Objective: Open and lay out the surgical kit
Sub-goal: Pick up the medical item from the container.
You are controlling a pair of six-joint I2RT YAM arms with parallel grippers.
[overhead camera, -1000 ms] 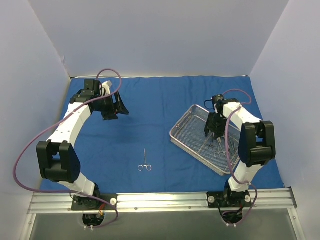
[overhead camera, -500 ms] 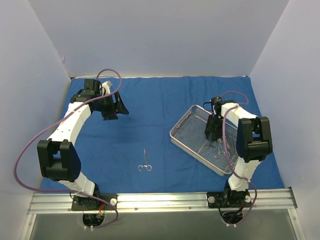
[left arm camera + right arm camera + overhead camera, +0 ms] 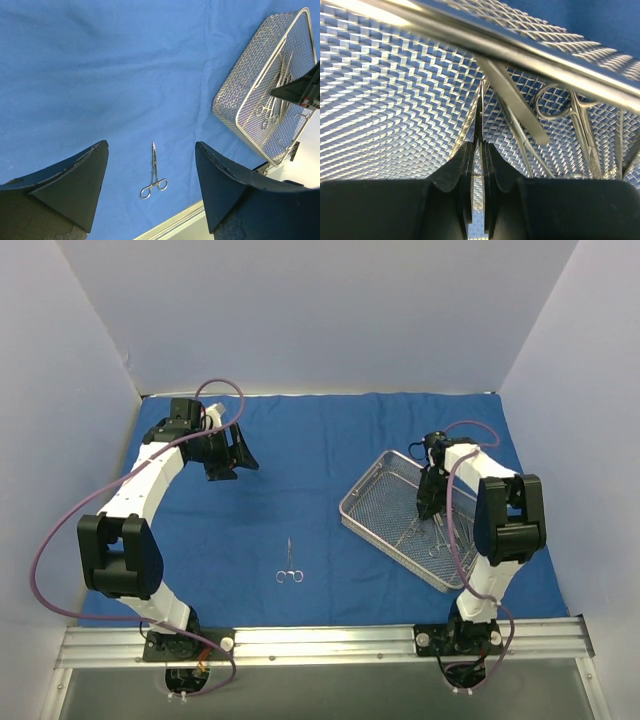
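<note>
The royal-blue cloth point(image 3: 320, 440) lies spread flat over the table. On its right side sits the silver wire-mesh tray point(image 3: 385, 543), turned at an angle, with several slim steel instruments point(image 3: 437, 536) inside. One pair of forceps point(image 3: 289, 565) lies alone on the cloth near the front middle. My right gripper point(image 3: 430, 504) reaches down into the tray. In the right wrist view its jaws point(image 3: 479, 146) are shut on a thin steel instrument that runs up from between them over the mesh point(image 3: 385, 100). My left gripper point(image 3: 234, 454) hovers open at the back left, holding nothing.
Pale walls close in the back and both sides. An aluminium rail point(image 3: 320, 640) runs along the front edge past the cloth. In the left wrist view the forceps point(image 3: 154, 172) lie between my open fingers point(image 3: 85, 175), with the tray rim point(image 3: 235, 120) to the right.
My right gripper has closed its jaws inside the tray on a thin instrument. The left arm and the forceps on the cloth have stayed in place.
</note>
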